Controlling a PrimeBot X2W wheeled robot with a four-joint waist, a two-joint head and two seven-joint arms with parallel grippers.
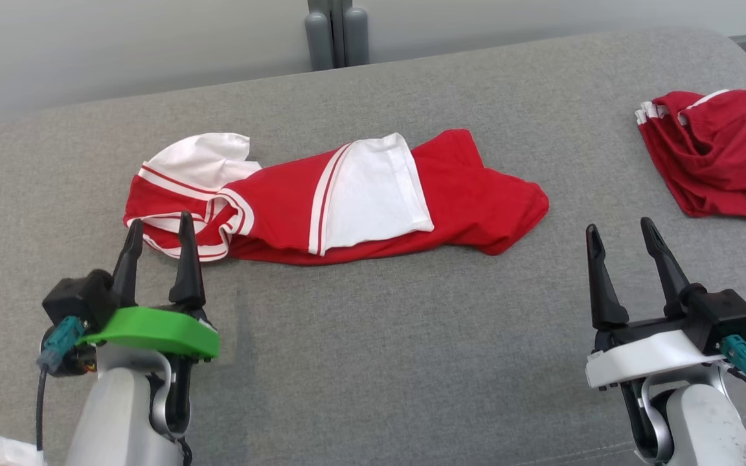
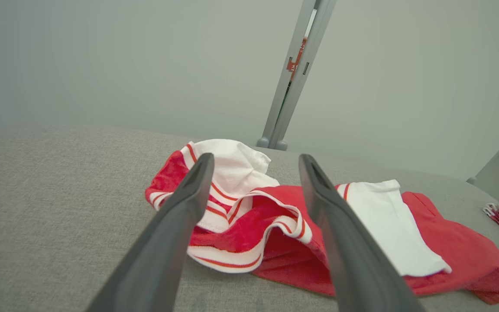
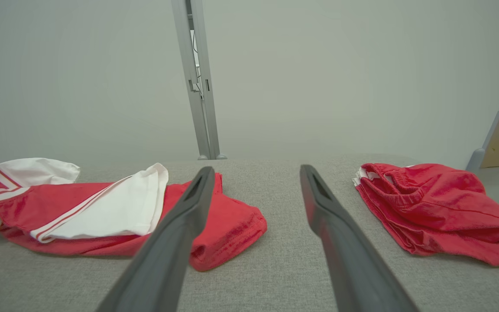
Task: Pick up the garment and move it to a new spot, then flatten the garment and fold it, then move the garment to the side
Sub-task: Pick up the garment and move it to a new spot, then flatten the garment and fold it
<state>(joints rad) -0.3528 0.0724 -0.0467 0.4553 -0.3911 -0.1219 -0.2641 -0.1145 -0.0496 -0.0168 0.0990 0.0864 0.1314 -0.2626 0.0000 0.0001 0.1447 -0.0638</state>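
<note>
A red garment with white sleeves and striped trim (image 1: pixel 347 194) lies crumpled across the middle of the grey surface (image 1: pixel 373 362); it also shows ahead in the left wrist view (image 2: pixel 275 221) and at the left of the right wrist view (image 3: pixel 102 212). My left gripper (image 1: pixel 159 230) is open, its fingertips at the garment's striped left end, with nothing between the fingers. My right gripper (image 1: pixel 619 236) is open too, standing off to the right of the garment's red end over bare surface.
A second red garment (image 1: pixel 716 152), folded in a heap, lies at the far right (image 3: pixel 435 208). A grey post (image 1: pixel 337 32) stands behind the surface against a pale wall. Bare grey surface stretches along the front between my arms.
</note>
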